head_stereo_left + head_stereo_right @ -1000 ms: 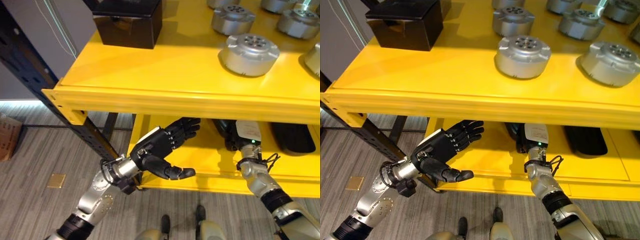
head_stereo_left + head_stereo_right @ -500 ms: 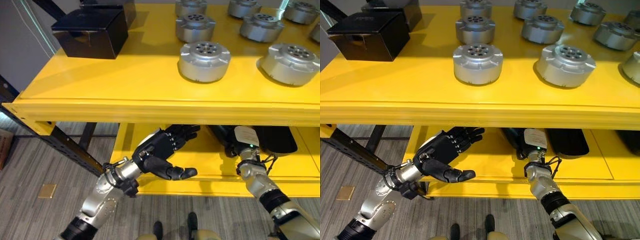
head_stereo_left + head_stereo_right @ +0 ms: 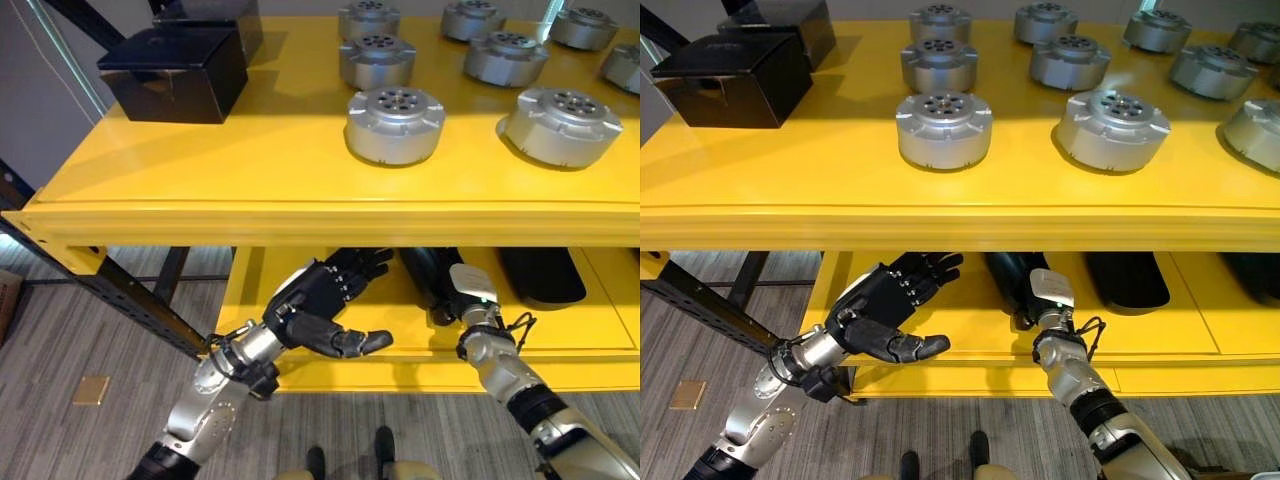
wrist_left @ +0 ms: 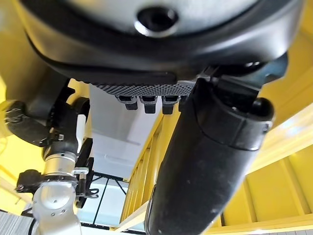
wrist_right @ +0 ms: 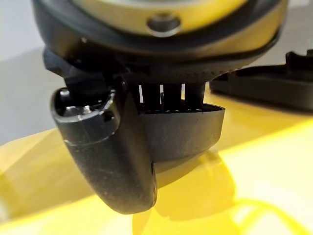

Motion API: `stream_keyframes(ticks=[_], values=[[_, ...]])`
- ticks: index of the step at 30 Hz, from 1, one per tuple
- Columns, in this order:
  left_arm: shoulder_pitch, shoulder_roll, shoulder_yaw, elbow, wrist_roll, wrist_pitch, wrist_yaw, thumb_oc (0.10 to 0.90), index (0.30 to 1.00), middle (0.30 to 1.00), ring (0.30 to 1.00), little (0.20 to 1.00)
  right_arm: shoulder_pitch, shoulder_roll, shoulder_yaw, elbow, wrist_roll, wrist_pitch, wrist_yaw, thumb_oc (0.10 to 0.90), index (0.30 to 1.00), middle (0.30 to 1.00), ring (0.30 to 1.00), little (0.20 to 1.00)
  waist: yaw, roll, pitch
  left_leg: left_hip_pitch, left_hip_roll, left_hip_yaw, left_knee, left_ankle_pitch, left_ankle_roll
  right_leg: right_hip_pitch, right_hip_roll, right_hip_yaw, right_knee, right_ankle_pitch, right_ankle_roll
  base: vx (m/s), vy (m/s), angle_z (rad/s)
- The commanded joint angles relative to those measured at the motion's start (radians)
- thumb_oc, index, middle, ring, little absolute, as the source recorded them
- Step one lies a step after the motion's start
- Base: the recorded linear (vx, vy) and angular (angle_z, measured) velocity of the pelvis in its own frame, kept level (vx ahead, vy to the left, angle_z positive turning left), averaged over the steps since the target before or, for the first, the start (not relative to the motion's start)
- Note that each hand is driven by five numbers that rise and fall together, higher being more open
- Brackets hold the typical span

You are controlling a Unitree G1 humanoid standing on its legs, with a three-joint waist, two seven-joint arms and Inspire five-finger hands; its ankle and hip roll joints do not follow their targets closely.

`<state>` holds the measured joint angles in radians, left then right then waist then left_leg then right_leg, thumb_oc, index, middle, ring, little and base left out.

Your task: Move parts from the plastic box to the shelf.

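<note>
Left eye view: a yellow metal shelf (image 3: pixel 250 170) with two levels. On its upper level stand silver round metal parts (image 3: pixel 395 123) with rings of holes on top, several in rows toward the back, and two black rectangular boxes (image 3: pixel 175 72) at the shelf's left end. The left hand (image 3: pixel 318 305) hangs at the front lip of the lower level, palm up, fingers stretched under the upper level and thumb standing out — spread wide, holding nothing. The right hand (image 3: pixel 455 287) reaches into the lower level to the right of the left hand, its fingers closed on a black moulded tray (image 3: pixel 425 270). A second black tray (image 3: pixel 542 276) lies further right on the same level.

Right eye view: same layout. The nearest silver part sits near the front edge of the upper level, above the left hand (image 3: pixel 883 305). Grey plank floor (image 3: pixel 700 330) shows below the shelf's left end.

Left wrist view: thumb (image 4: pixel 208 161) straight, fingers extended, nothing between them; yellow shelf surfaces around.

Right wrist view: the right hand's thumb (image 5: pixel 110 152) hangs over the yellow lower level, a black tray edge (image 5: pixel 264 85) beyond — a black tray held in the hand.
</note>
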<state>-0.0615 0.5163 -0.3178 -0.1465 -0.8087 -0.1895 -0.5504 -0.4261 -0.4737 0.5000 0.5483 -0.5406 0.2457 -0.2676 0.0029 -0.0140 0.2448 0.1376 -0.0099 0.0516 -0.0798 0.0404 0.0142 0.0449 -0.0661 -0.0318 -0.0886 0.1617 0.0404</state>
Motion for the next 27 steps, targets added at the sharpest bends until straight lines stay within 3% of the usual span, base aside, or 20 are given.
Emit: stream_keyframes(ticks=[1, 9, 13, 21, 22, 23, 25, 26, 27], values=[[-0.048, -0.042, 0.015, -0.055, 0.006, -0.073, -0.014, 0.9, 1.0, 1.0, 1.0, 1.0, -0.033, 0.002, 0.046, -0.037, 0.03, -0.036, -0.001, 0.4, 0.3, 0.3, 0.3, 0.3, 0.019, -0.014, -0.077, 0.011, 0.048, 0.035, -0.007, -0.112, -0.011, 0.057, -0.025, -0.048, 0.017, -0.134, 0.06, 0.0, 0.0, 0.0], [-0.066, -0.057, 0.003, -0.058, -0.007, -0.055, -0.038, 0.9, 1.0, 1.0, 1.0, 1.0, -0.085, 0.053, 0.036, 0.057, 0.169, 0.001, -0.033, 0.4, 0.3, 0.3, 0.3, 0.3, 0.039, -0.008, -0.075, 0.008, 0.046, 0.022, -0.007, -0.113, -0.01, 0.061, -0.03, -0.061, 0.021, -0.14, 0.057, 0.01, -0.001, 0.0], [-0.074, -0.06, 0.005, -0.057, -0.007, -0.042, -0.033, 0.9, 1.0, 1.0, 1.0, 1.0, -0.11, 0.087, 0.001, 0.103, 0.302, 0.014, -0.046, 0.4, 0.3, 0.3, 0.3, 0.3, 0.049, -0.001, -0.071, 0.002, 0.045, 0.015, -0.007, -0.111, -0.012, 0.064, -0.033, -0.075, 0.023, -0.144, 0.054, 0.0, 0.0, 0.0], [-0.072, -0.066, 0.006, -0.057, -0.003, -0.032, -0.036, 0.9, 1.0, 1.0, 1.0, 1.0, -0.11, 0.131, -0.038, 0.143, 0.413, 0.0, -0.1, 0.4, 0.3, 0.3, 0.3, 0.3, 0.058, 0.005, -0.07, 0.002, 0.042, 0.01, -0.007, -0.111, -0.01, 0.068, -0.037, -0.087, 0.03, -0.151, 0.051, 0.02, 0.004, 0.03], [-0.073, -0.066, 0.004, -0.056, -0.003, -0.032, -0.037, 0.9, 1.0, 1.0, 1.0, 1.0, -0.112, 0.136, -0.042, 0.148, 0.415, -0.009, -0.113, 0.567, 0.533, 0.533, 0.533, 0.533, 0.06, 0.006, -0.069, 0.002, 0.042, 0.009, -0.007, -0.11, -0.01, 0.069, -0.038, -0.089, 0.031, -0.152, 0.05, 0.0, 0.0, 0.0], [-0.073, -0.066, 0.001, -0.055, -0.004, -0.032, -0.038, 0.9, 1.0, 1.0, 1.0, 1.0, -0.115, 0.14, -0.045, 0.153, 0.417, -0.014, -0.118, 0.633, 0.627, 0.627, 0.627, 0.627, 0.061, 0.007, -0.068, 0.001, 0.041, 0.008, -0.007, -0.109, -0.01, 0.069, -0.038, -0.09, 0.032, -0.153, 0.05, 0.0, 0.0, 0.0], [-0.075, -0.065, -0.003, -0.055, -0.005, -0.032, -0.035, 0.9, 1.0, 1.0, 1.0, 1.0, -0.119, 0.143, -0.049, 0.158, 0.433, -0.03, -0.125, 0.647, 0.646, 0.646, 0.646, 0.646, 0.063, 0.009, -0.068, 0.001, 0.04, 0.007, -0.007, -0.11, -0.009, 0.07, -0.039, -0.091, 0.031, -0.153, 0.05, 0.0, 0.002, 0.03], [-0.076, -0.064, -0.005, -0.056, -0.006, -0.032, -0.033, 0.9, 1.0, 1.0, 1.0, 1.0, -0.12, 0.146, -0.05, 0.158, 0.44, -0.036, -0.128, 0.863, 0.948, 0.948, 0.948, 0.948, 0.063, 0.01, -0.068, 0.0, 0.04, 0.006, -0.007, -0.11, -0.009, 0.07, -0.039, -0.091, 0.032, -0.154, 0.05, 0.02, 0.003, 0.1], [-0.075, -0.063, -0.006, -0.056, -0.006, -0.033, -0.033, 0.9, 1.0, 1.0, 1.0, 1.0, -0.118, 0.15, -0.052, 0.153, 0.445, -0.044, -0.127, 0.9, 1.0, 1.0, 1.0, 1.0, 0.064, 0.01, -0.068, 0.001, 0.04, 0.007, -0.007, -0.109, -0.01, 0.07, -0.04, -0.092, 0.033, -0.154, 0.051, 0.02, 0.001, 0.11]])
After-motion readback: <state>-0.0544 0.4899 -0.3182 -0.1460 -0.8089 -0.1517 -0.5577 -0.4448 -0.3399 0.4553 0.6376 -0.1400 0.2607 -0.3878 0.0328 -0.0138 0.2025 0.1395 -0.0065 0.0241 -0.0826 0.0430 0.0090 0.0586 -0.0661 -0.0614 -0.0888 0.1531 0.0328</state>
